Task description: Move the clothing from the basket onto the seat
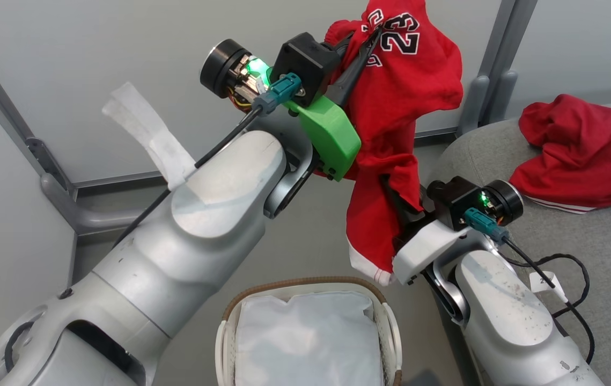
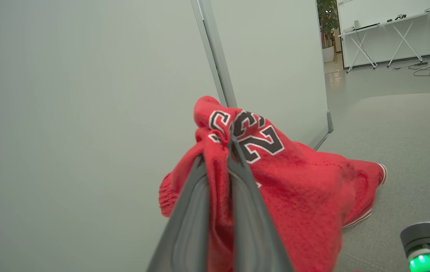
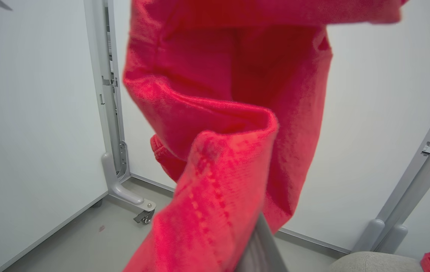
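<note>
The red "23" jersey (image 1: 396, 107) hangs in the air between both grippers, above and behind the basket (image 1: 305, 284). My left gripper (image 1: 374, 37) is raised high and shut on the jersey's top by the printed numbers (image 2: 252, 136). My right gripper (image 1: 395, 197) is lower and shut on the jersey's bottom part; fabric (image 3: 218, 158) covers all but one finger (image 3: 262, 245). The basket holds just its white liner (image 1: 305, 343). A second red garment (image 1: 579, 150) lies crumpled on the grey seat (image 1: 605, 246) at the right.
Pale partition panels with grey metal posts (image 1: 490, 80) and a curved foot (image 1: 64, 198) stand close behind the basket. A black cable (image 1: 568, 268) loops over the seat by my right forearm. Folding tables (image 2: 396, 34) stand far off past the seat.
</note>
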`<state>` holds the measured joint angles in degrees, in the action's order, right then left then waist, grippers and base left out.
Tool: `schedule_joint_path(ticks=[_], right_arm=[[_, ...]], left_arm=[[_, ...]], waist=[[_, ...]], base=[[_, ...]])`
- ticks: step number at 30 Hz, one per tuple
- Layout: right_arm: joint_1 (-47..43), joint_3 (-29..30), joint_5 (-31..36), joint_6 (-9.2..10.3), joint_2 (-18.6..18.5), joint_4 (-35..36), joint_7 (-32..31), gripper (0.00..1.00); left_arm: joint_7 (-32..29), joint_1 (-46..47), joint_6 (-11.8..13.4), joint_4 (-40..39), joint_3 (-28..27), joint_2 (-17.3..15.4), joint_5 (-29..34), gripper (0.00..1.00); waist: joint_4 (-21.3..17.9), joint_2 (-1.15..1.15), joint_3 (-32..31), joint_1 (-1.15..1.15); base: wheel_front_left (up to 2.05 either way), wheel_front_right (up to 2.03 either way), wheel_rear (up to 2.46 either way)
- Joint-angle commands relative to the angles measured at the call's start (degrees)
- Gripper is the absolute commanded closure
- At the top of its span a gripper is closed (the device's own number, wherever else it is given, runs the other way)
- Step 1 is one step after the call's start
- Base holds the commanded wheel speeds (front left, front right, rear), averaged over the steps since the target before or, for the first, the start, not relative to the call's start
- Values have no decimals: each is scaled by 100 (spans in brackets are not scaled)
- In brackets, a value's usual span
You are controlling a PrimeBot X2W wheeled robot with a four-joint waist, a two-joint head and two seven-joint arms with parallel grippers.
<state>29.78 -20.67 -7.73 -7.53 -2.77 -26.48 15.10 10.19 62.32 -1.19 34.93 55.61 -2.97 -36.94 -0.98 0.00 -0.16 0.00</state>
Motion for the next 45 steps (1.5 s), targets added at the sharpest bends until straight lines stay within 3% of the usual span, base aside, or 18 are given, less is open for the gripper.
schedule_joint_path(ticks=[1,6,7,9,10,16,21,26,36,45], right_arm=[[-94,6,7,8,-22,55,11,100],[-102,93,2,8,-20,155,10,100],[-101,131,7,8,-22,181,10,100],[-97,206,30,8,-20,227,10,100],[-90,258,39,8,-21,253,10,100],[-71,630,141,8,-21,454,10,100],[-144,965,231,8,-19,596,10,100],[-250,1192,348,8,-20,741,10,100],[-354,1466,518,8,-20,848,10,100],[-292,1684,735,8,-22,768,10,100]], left_arm=[[63,-104,-12,34,-26,-44,-44,100],[190,-294,-26,146,-76,-127,-118,100],[223,-339,-28,148,-85,-133,-127,92],[304,-488,-115,122,-80,-155,-175,18],[340,-587,-118,127,-104,-177,-201,0],[504,-1272,-95,-55,-303,-386,-76,0],[500,-2086,-12,-418,-706,-609,261,0],[501,-2923,-87,-603,-1221,-697,513,0],[497,-4111,-342,-727,-2006,-645,972,0],[497,-4411,-488,-839,-2363,-342,1448,0]], waist=[[-28,0,6,0],[-79,0,32,0],[-86,0,37,0],[-95,0,48,0],[-97,0,54,0],[-115,0,95,0],[-119,0,143,0],[-145,0,178,0],[-231,0,168,0],[-460,0,255,0]], base=[[0,0,0],[0,0,0],[0,0,0],[0,0,0],[0,0,0],[0,0,0],[0,0,0],[0,0,0],[0,0,0],[0,0,0]])
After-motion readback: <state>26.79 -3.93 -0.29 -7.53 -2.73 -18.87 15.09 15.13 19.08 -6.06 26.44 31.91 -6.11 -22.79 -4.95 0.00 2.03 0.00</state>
